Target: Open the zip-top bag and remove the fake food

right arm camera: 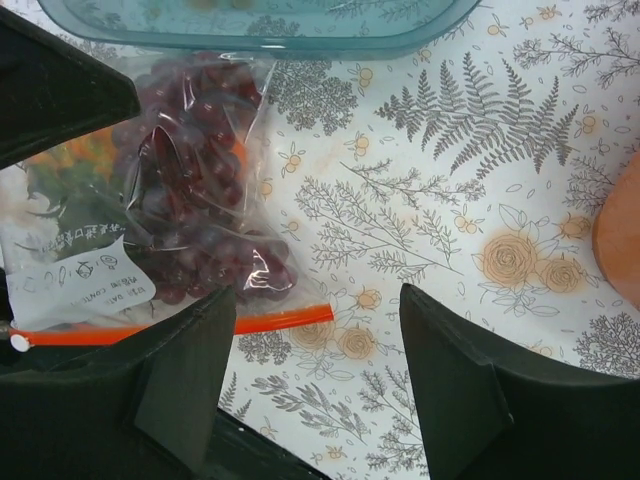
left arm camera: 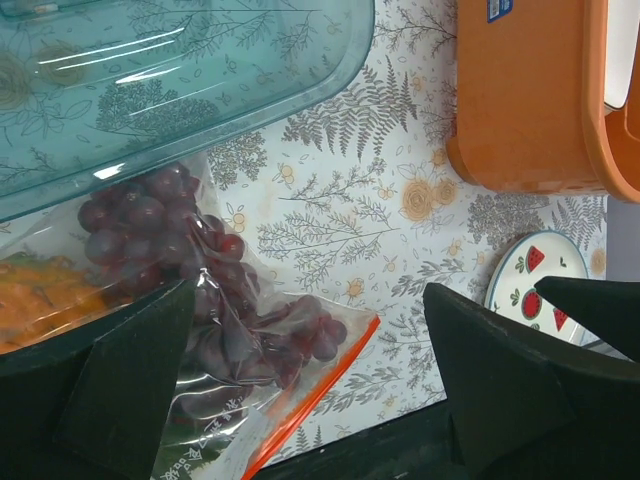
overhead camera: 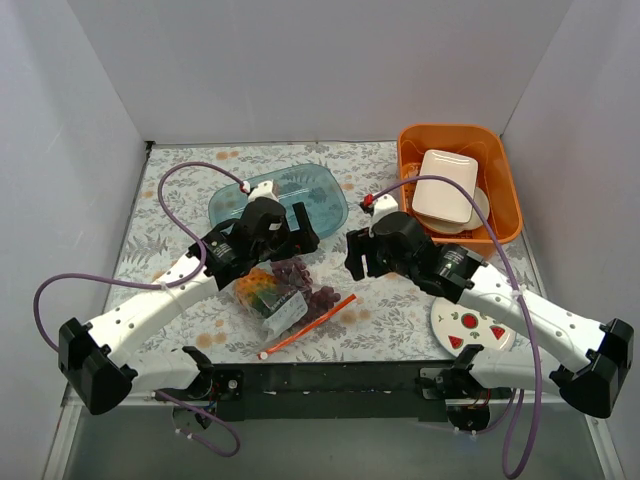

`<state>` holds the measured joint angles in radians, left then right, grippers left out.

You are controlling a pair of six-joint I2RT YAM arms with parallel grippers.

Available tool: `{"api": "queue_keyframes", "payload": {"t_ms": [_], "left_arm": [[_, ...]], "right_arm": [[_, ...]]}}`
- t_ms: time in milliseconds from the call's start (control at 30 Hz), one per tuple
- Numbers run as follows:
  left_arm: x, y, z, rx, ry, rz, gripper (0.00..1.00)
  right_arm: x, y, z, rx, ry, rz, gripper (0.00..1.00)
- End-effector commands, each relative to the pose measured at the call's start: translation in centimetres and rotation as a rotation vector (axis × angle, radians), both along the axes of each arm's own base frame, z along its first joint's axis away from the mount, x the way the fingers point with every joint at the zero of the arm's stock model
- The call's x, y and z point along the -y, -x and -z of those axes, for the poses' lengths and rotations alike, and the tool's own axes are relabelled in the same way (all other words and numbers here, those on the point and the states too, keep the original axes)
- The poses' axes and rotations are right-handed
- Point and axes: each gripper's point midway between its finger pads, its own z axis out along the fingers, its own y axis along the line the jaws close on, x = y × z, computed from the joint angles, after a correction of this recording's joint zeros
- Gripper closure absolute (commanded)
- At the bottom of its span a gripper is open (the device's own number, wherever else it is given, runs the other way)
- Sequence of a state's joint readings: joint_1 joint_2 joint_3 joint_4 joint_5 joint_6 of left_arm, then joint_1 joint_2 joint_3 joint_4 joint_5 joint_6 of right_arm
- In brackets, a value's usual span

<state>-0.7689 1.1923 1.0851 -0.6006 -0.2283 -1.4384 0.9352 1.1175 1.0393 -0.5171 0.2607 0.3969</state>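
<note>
The clear zip-top bag (overhead camera: pixel 285 312) lies flat on the patterned table, its orange-red zip strip (overhead camera: pixel 310 325) shut and facing the near edge. Inside it are dark purple grapes (overhead camera: pixel 320 297) and an orange-yellow pineapple (overhead camera: pixel 262 285). My left gripper (overhead camera: pixel 285 235) hovers open over the bag's far end; in the left wrist view (left arm camera: pixel 307 300) the grapes (left arm camera: pixel 140 215) and zip strip (left arm camera: pixel 310 385) lie below it. My right gripper (overhead camera: pixel 358 255) is open and empty just right of the bag; in the right wrist view (right arm camera: pixel 315 295) the bag (right arm camera: pixel 90 270) and strip end (right arm camera: pixel 290 318) lie beside its left finger.
A translucent teal tray (overhead camera: pixel 325 195) sits behind the bag. An orange basket (overhead camera: pixel 505 190) holding white dishes (overhead camera: pixel 445 185) stands at the back right. A watermelon-printed plate (overhead camera: pixel 470 325) lies under the right arm near the front edge.
</note>
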Motion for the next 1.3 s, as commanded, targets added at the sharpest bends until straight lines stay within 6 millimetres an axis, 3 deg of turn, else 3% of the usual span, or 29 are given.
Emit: {"api": "queue_keyframes", "payload": {"t_ms": [0, 200, 267, 333, 367, 467, 500, 533, 667, 833, 867, 967, 1133, 1267], "left_arm": [[-0.9, 0.0, -1.6, 0.047, -0.005, -0.018, 0.02], [-2.4, 1.1, -2.2, 0.028, 0.021, -0.076, 0.02], [-3.7, 1.8, -2.0, -0.010, 0.013, -0.129, 0.02], [-5.1, 3.0, -2.0, -0.038, 0.009, -0.170, 0.02], [-5.3, 3.3, -1.9, -0.054, 0.025, -0.189, 0.02], [-5.9, 4.8, -1.6, -0.082, 0.040, -0.170, 0.02], [-5.9, 5.1, -1.6, -0.083, 0.034, -0.153, 0.02], [-5.9, 5.3, -1.7, -0.080, 0.035, -0.133, 0.02], [-3.7, 6.8, -1.6, -0.108, 0.076, 0.016, 0.05], [-2.3, 8.8, 1.1, -0.174, 0.080, -0.010, 0.12], [-2.3, 9.7, 2.5, -0.199, 0.064, -0.017, 0.13], [-4.4, 10.6, 4.8, -0.252, 0.080, -0.179, 0.21], [-7.8, 12.1, 6.8, -0.320, 0.102, -0.354, 0.26], [-8.6, 12.2, 6.8, -0.326, 0.095, -0.400, 0.29]], "right_arm": [[-1.2, -0.6, -2.4, 0.071, -0.107, -0.011, 0.25], [-1.0, 1.3, 0.1, 0.044, -0.144, -0.080, 0.25], [-0.6, 2.0, 1.5, 0.016, -0.154, -0.080, 0.25], [-0.8, 2.6, 1.7, -0.004, -0.210, -0.075, 0.25], [-0.5, 3.0, 2.9, -0.025, -0.205, -0.068, 0.25], [-0.6, 3.7, 3.3, -0.035, -0.267, -0.040, 0.26], [-0.2, 4.0, 4.8, -0.048, -0.259, -0.025, 0.26], [-0.4, 4.0, 4.2, -0.030, -0.301, -0.024, 0.26], [-0.2, 4.5, 6.3, -0.054, -0.313, -0.001, 0.26], [-0.8, 5.2, 7.4, -0.081, -0.301, -0.016, 0.29], [-1.3, 6.0, 7.5, -0.085, -0.301, -0.042, 0.29], [-2.1, 7.6, 8.7, -0.115, -0.283, -0.061, 0.29], [-3.3, 8.9, 10.8, -0.164, -0.293, -0.083, 0.29], [-4.6, 9.3, 11.4, -0.176, -0.279, -0.116, 0.36]]}}
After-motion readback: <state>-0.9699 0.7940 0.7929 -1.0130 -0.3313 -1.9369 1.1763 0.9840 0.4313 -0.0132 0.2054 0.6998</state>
